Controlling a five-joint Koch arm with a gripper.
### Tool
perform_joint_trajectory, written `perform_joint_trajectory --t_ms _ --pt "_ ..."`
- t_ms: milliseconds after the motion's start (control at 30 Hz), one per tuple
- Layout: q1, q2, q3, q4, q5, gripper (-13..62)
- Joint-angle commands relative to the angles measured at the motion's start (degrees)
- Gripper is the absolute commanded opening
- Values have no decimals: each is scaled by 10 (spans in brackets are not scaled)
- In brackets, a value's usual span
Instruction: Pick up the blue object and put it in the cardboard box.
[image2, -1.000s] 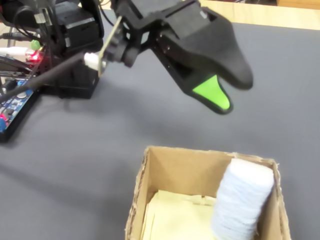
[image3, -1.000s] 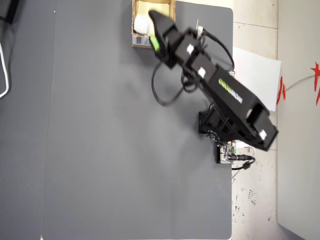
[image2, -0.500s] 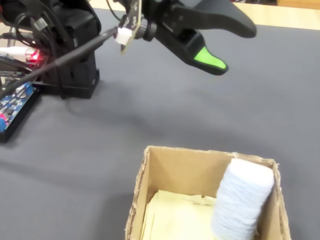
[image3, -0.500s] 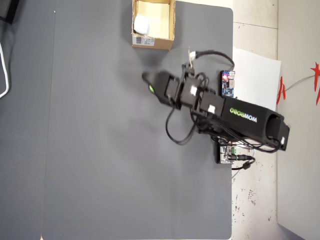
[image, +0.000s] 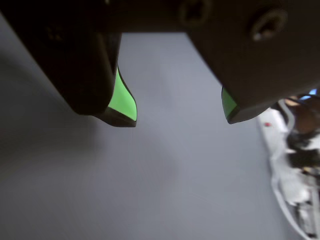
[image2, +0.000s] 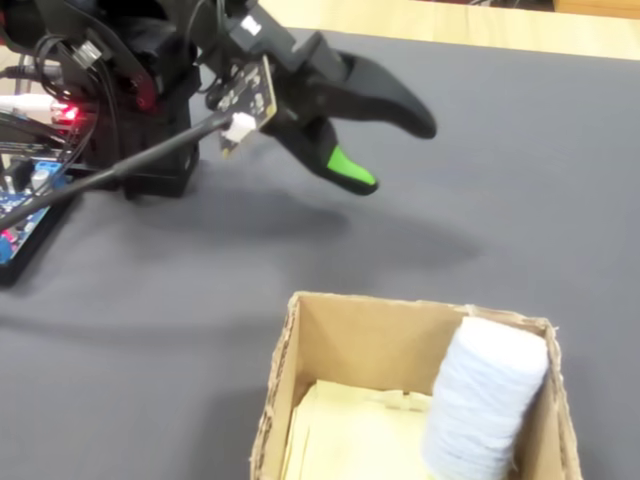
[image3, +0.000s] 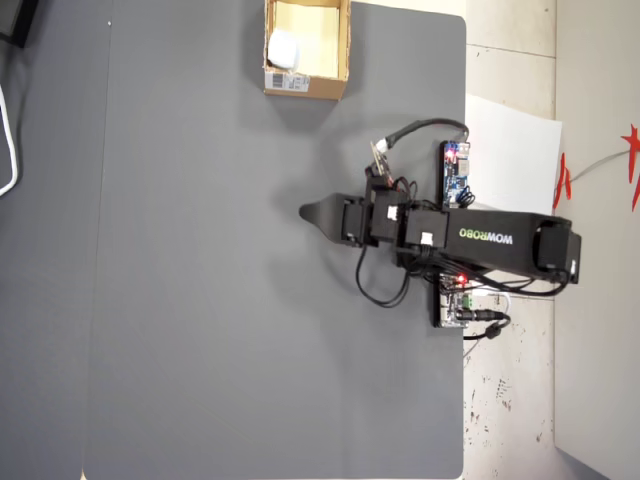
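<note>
The cardboard box (image2: 300, 345) sits at the near edge of the fixed view, and at the top of the grey mat in the overhead view (image3: 306, 84). The blue object (image2: 486, 398), a pale, almost white lump, stands inside the box against its right wall; from overhead it lies in the box's left part (image3: 282, 47). My gripper (image2: 395, 155) hangs open above the bare mat, well away from the box. The wrist view shows its green-padded jaws (image: 179, 119) wide apart with only grey mat between them. In the overhead view the gripper (image3: 308, 212) points left.
Circuit boards and cables lie by the arm's base (image2: 40, 190), at the mat's right edge in the overhead view (image3: 455, 172). A white sheet (image3: 515, 150) lies beyond that edge. A white strip with cables (image: 280, 150) shows at the wrist view's right.
</note>
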Motion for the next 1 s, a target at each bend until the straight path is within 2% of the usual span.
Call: perform_joint_trajectory --t_ms 0,367,567,967 --pt "-10 51 -3 -61 22 340" --pt "-39 51 115 -65 24 339" --pt "-48 51 118 1 23 339" --pt "-50 51 118 -1 18 340"
